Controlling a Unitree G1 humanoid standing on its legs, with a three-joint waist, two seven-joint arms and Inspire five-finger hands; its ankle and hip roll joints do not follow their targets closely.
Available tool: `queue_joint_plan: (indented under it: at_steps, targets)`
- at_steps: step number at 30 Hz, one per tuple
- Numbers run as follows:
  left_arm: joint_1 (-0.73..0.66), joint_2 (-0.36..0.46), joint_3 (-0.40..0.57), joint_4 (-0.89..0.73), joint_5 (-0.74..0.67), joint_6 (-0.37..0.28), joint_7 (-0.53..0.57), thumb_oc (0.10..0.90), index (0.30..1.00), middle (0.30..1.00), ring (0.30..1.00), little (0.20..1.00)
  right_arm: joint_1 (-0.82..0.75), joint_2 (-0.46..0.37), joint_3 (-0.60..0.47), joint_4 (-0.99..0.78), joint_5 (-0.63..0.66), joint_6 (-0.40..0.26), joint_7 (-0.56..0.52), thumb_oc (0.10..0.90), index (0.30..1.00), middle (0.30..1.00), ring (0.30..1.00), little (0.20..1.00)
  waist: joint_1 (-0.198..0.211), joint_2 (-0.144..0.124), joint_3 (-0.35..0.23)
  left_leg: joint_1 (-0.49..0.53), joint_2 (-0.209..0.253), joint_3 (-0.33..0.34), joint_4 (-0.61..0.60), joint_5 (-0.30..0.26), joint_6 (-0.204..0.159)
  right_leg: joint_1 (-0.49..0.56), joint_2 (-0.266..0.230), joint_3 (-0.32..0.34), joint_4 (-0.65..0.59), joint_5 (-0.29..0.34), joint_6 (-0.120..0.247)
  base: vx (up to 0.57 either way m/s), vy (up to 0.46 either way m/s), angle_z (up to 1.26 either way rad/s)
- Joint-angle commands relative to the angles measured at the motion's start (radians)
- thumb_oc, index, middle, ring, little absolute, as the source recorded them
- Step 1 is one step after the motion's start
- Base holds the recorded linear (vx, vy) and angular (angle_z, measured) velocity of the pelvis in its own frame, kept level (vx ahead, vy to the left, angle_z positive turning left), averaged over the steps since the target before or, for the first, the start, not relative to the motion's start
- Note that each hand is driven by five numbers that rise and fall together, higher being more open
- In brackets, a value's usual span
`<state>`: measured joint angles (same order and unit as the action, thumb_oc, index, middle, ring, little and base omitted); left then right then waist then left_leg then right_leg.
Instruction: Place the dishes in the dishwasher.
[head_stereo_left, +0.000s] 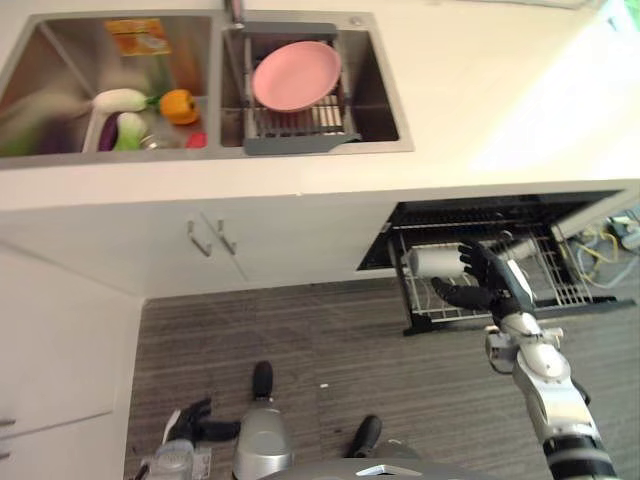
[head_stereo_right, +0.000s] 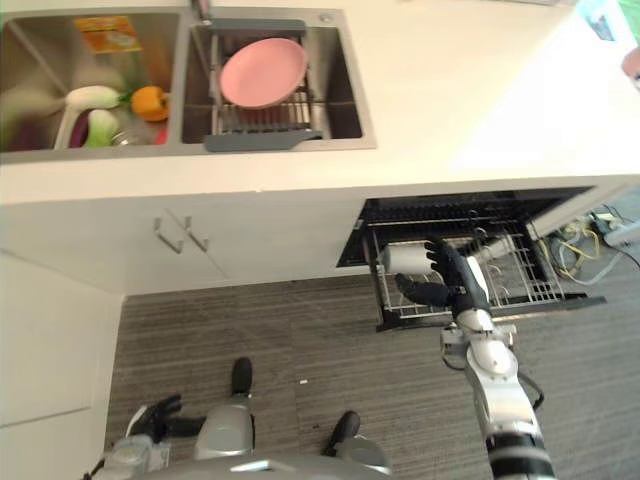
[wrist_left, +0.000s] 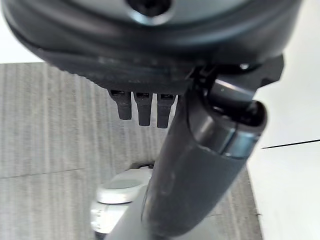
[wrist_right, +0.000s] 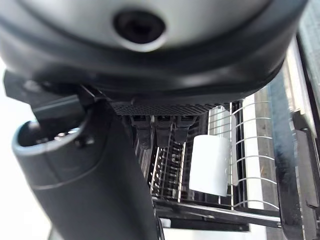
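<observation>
Right hand (head_stereo_left: 487, 285) is extended over the pulled-out dishwasher rack (head_stereo_left: 560, 285), below the counter edge at right. Its fingers are spread and relaxed, holding nothing. A white cup (head_stereo_left: 435, 262) lies on its side in the rack, just left of the fingers; whether hand and cup touch cannot be determined from the head views. In the right wrist view the cup (wrist_right: 211, 165) lies on the rack wires (wrist_right: 250, 165) past the fingertips (wrist_right: 161, 131), apart from them.

Left hand (head_stereo_left: 190, 425) hangs low at near left, above the striped floor (head_stereo_left: 330, 340). Its fingers (wrist_left: 142, 106) appear roughly straight in the wrist view, with nothing in them.

A pink plate (head_stereo_left: 296, 75) rests in a grey drying rack (head_stereo_left: 300, 125) set across the right basin of the sink (head_stereo_left: 385, 100), on the far counter (head_stereo_left: 500, 90). The left basin holds toy vegetables: an orange pepper (head_stereo_left: 178, 105) and a white-and-green item (head_stereo_left: 120, 100), with a purple-and-green one just beside; other contents there are too blurred to identify. White cabinet doors (head_stereo_left: 215, 245) with two handles stand below the sink.
</observation>
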<state>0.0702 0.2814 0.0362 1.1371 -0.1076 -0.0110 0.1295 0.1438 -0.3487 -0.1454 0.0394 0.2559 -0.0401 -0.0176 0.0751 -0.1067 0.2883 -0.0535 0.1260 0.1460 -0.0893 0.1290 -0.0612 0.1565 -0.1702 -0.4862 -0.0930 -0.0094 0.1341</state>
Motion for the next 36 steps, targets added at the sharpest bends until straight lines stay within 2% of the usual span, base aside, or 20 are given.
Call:
queue_joint_plan:
  at_steps: [1, 2, 3, 6, 10, 12, 13, 14, 15, 17, 18, 22, 25, 28, 30, 31, 33, 34, 35, 36]
  targets:
    - [-0.004, -0.010, 0.013, 0.044, -0.005, -0.019, 0.044, 0.800, 0.900, 0.900, 0.900, 0.900, -0.136, -0.007, -0.130, -0.151, 0.251, -0.254, -0.015, 0.800, 0.900, 0.900, 0.900, 0.900, 0.014, 0.044, -0.092, 0.043, 0.067, 0.053, 0.026, -0.025, -0.079, -0.088, -0.003, 0.052, 0.088, 0.003, 0.009, 0.05, 0.011, -0.06]
    - [-0.006, -0.009, 0.012, 0.045, -0.005, -0.020, 0.044, 0.800, 0.900, 0.900, 0.900, 0.900, -0.134, -0.005, -0.131, -0.154, 0.251, -0.253, -0.015, 0.800, 0.900, 0.900, 0.900, 0.900, 0.014, 0.043, -0.094, 0.038, 0.066, 0.051, 0.025, -0.020, -0.077, -0.092, -0.004, 0.050, 0.086, 0.008, 0.009, 0.06, -0.006, 0.00]
    - [-0.003, -0.020, 0.036, 0.068, -0.025, -0.022, 0.064, 0.800, 0.900, 0.900, 0.900, 0.900, -0.139, 0.046, -0.150, -0.192, 0.306, -0.313, -0.032, 0.800, 0.900, 0.900, 0.900, 0.900, 0.011, 0.058, -0.100, 0.043, 0.067, 0.050, 0.022, -0.014, -0.083, -0.085, 0.000, 0.046, 0.084, 0.004, 0.006, 0.00, 0.000, 0.00]
    - [0.000, -0.026, 0.063, 0.097, -0.066, -0.019, 0.080, 0.800, 0.900, 0.900, 0.900, 0.900, -0.152, 0.079, -0.134, -0.228, 0.357, -0.354, -0.038, 0.800, 0.900, 0.900, 0.900, 0.900, 0.016, 0.073, -0.104, 0.046, 0.073, 0.047, 0.024, -0.010, -0.093, -0.076, 0.005, 0.039, 0.081, -0.003, 0.003, 0.03, -0.039, 0.03]
    - [0.003, -0.041, 0.086, 0.120, -0.091, -0.021, 0.100, 0.800, 0.900, 0.900, 0.900, 0.900, -0.175, 0.069, -0.092, -0.277, 0.341, -0.362, -0.043, 0.800, 0.900, 0.900, 0.900, 0.900, 0.027, 0.100, -0.106, 0.036, 0.078, 0.050, 0.053, -0.003, -0.105, -0.066, 0.010, 0.034, 0.070, -0.009, -0.006, 0.01, -0.037, 0.07]
    - [0.003, -0.041, 0.086, 0.120, -0.091, -0.021, 0.100, 0.800, 0.900, 0.900, 0.900, 0.900, -0.175, 0.069, -0.092, -0.277, 0.341, -0.362, -0.043, 0.800, 0.900, 0.900, 0.900, 0.900, 0.027, 0.100, -0.106, 0.036, 0.078, 0.050, 0.053, -0.003, -0.105, -0.066, 0.010, 0.034, 0.070, -0.009, -0.006, 0.00, -0.045, 0.06]
    - [-0.005, -0.048, 0.082, 0.114, -0.087, -0.028, 0.101, 0.800, 0.900, 0.900, 0.900, 0.900, -0.184, 0.048, -0.080, -0.295, 0.308, -0.357, -0.051, 0.800, 0.900, 0.900, 0.900, 0.900, 0.026, 0.100, -0.086, -0.023, 0.068, 0.041, 0.177, -0.021, -0.109, -0.058, 0.003, 0.033, 0.060, -0.013, -0.017, -0.03, -0.081, 0.28]
    - [-0.022, -0.053, 0.082, 0.117, -0.101, -0.029, 0.114, 0.800, 0.900, 0.900, 0.900, 0.900, -0.186, 0.047, -0.083, -0.303, 0.317, -0.361, -0.062, 0.800, 0.900, 0.900, 0.900, 0.900, 0.013, 0.098, -0.072, -0.110, 0.072, 0.099, 0.280, -0.005, -0.116, -0.031, -0.006, 0.011, 0.034, -0.016, -0.023, 0.03, -0.016, 0.47]
    - [-0.039, -0.058, 0.080, 0.119, -0.104, -0.026, 0.125, 0.800, 0.900, 0.900, 0.900, 0.900, -0.194, 0.062, -0.081, -0.302, 0.324, -0.368, -0.076, 0.800, 0.900, 0.900, 0.900, 0.900, -0.007, 0.104, -0.081, -0.131, 0.128, 0.232, 0.202, 0.050, -0.116, -0.020, -0.006, -0.016, 0.020, -0.014, -0.009, 0.04, 0.036, 0.39]
    - [-0.039, -0.059, 0.080, 0.119, -0.104, -0.026, 0.125, 0.800, 0.900, 0.900, 0.900, 0.900, -0.194, 0.062, -0.081, -0.302, 0.324, -0.368, -0.076, 0.800, 0.900, 0.900, 0.900, 0.900, -0.006, 0.104, -0.082, -0.129, 0.127, 0.235, 0.198, 0.053, -0.115, -0.021, -0.007, -0.014, 0.020, -0.014, -0.009, 0.14, 0.083, 1.51]
    - [-0.050, -0.066, 0.064, 0.117, -0.081, -0.026, 0.136, 0.800, 0.900, 0.900, 0.900, 0.900, -0.191, 0.054, -0.068, -0.296, 0.312, -0.359, -0.071, 0.800, 0.900, 0.900, 0.900, 0.900, -0.015, 0.106, -0.111, -0.112, 0.149, 0.270, 0.114, 0.077, -0.122, 0.004, -0.005, -0.017, 0.018, -0.018, 0.016, 0.31, 0.156, 1.27]
    - [-0.038, -0.073, 0.064, 0.132, -0.073, -0.025, 0.132, 0.800, 0.900, 0.900, 0.900, 0.900, -0.178, 0.050, -0.062, -0.296, 0.271, -0.338, -0.063, 0.800, 0.900, 0.900, 0.900, 0.900, -0.014, 0.096, -0.151, -0.059, 0.097, 0.265, 0.070, 0.052, -0.089, 0.038, -0.031, -0.024, 0.042, -0.028, 0.030, 0.23, 0.177, -0.13]
    - [-0.040, -0.071, 0.049, 0.137, -0.051, -0.025, 0.126, 0.800, 0.900, 0.900, 0.900, 0.900, -0.171, 0.063, -0.078, -0.306, 0.220, -0.331, -0.073, 0.800, 0.900, 0.900, 0.900, 0.900, -0.012, 0.066, -0.174, -0.001, 0.019, 0.274, 0.033, 0.002, -0.035, 0.045, -0.112, -0.040, 0.177, -0.033, 0.057, 0.24, 0.287, -0.03]
    - [-0.043, -0.069, 0.038, 0.134, -0.034, -0.025, 0.126, 0.800, 0.900, 0.900, 0.900, 0.900, -0.171, 0.076, -0.077, -0.304, 0.199, -0.326, -0.079, 0.800, 0.900, 0.900, 0.900, 0.900, -0.021, 0.055, -0.178, 0.032, -0.024, 0.273, 0.017, -0.040, -0.001, 0.006, -0.171, -0.030, 0.313, -0.001, 0.085, 0.13, 0.237, 0.47]
    - [-0.043, -0.061, 0.029, 0.128, -0.027, -0.021, 0.124, 0.800, 0.900, 0.900, 0.900, 0.900, -0.165, 0.081, -0.086, -0.308, 0.184, -0.319, -0.081, 0.800, 0.900, 0.900, 0.900, 0.900, -0.039, 0.059, -0.164, 0.050, -0.046, 0.269, 0.011, -0.050, 0.036, -0.056, -0.196, 0.004, 0.438, 0.081, 0.084, 0.10, 0.252, 0.43]
    - [-0.037, -0.059, 0.022, 0.129, -0.027, -0.021, 0.121, 0.800, 0.900, 0.900, 0.900, 0.900, -0.160, 0.096, -0.088, -0.307, 0.179, -0.319, -0.079, 0.800, 0.900, 0.900, 0.900, 0.900, -0.062, 0.073, -0.149, 0.077, -0.057, 0.245, 0.002, -0.071, 0.056, -0.123, -0.165, 0.081, 0.567, 0.080, 0.086, 0.15, 0.228, 0.47]
    - [-0.035, -0.058, 0.016, 0.128, -0.024, -0.018, 0.116, 0.800, 0.900, 0.900, 0.900, 0.900, -0.161, 0.101, -0.084, -0.302, 0.173, -0.318, -0.085, 0.800, 0.900, 0.900, 0.900, 0.900, -0.070, 0.081, -0.141, 0.089, -0.060, 0.239, 0.002, -0.087, 0.065, -0.176, -0.144, 0.120, 0.618, 0.069, 0.084, 0.18, 0.168, 0.53]
    - [-0.039, -0.059, 0.003, 0.125, -0.010, -0.024, 0.111, 0.800, 0.900, 0.900, 0.900, 0.900, -0.140, 0.104, -0.093, -0.306, 0.175, -0.311, -0.076, 0.800, 0.900, 0.900, 0.900, 0.900, -0.113, 0.092, -0.131, 0.105, -0.067, 0.193, 0.002, -0.107, 0.061, -0.264, -0.012, 0.229, 0.588, -0.006, 0.060, 0.19, 0.111, 0.49]
    - [-0.039, -0.059, 0.003, 0.125, -0.010, -0.024, 0.111, 0.800, 0.900, 0.900, 0.900, 0.900, -0.140, 0.104, -0.093, -0.307, 0.176, -0.311, -0.076, 0.800, 0.900, 0.900, 0.900, 0.900, -0.112, 0.095, -0.133, 0.101, -0.063, 0.194, 0.002, -0.104, 0.059, -0.267, -0.008, 0.228, 0.583, -0.002, 0.057, 0.24, 0.066, 0.51]
    - [-0.047, -0.064, 0.002, 0.125, -0.011, -0.019, 0.106, 0.800, 0.900, 0.900, 0.900, 0.900, -0.139, 0.099, -0.107, -0.308, 0.177, -0.311, -0.080, 0.800, 0.900, 0.900, 0.900, 0.900, -0.124, 0.096, -0.126, 0.107, -0.078, 0.174, 0.002, -0.111, 0.057, -0.298, 0.033, 0.233, 0.497, -0.042, 0.029, 0.14, -0.020, 0.27]
